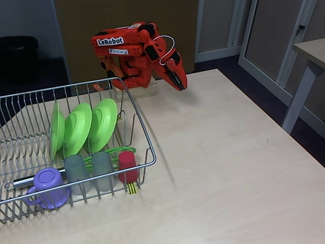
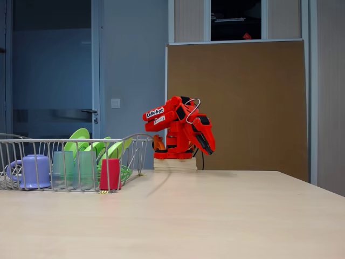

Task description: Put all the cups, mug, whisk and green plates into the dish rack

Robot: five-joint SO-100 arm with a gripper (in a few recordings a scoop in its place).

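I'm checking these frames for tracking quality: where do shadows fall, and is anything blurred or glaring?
In the high fixed view, soft light; the dish rack casts faint wire shadows rightward on the table, and the red cup stays sharp. In the low fixed view, the table shows a pale sheen, a faint shadow streak beside the rack, and the gripper is crisp; no harsh glare.

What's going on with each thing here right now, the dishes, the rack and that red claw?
Green plates: three, standing on edge in the dish rack.
Grey cups: two, upside down in the rack.
Red cup: upside down in the rack.
Mug: upside down in the rack.
Whisk: lying in the rack.
Claw: shut, empty, raised above the table.
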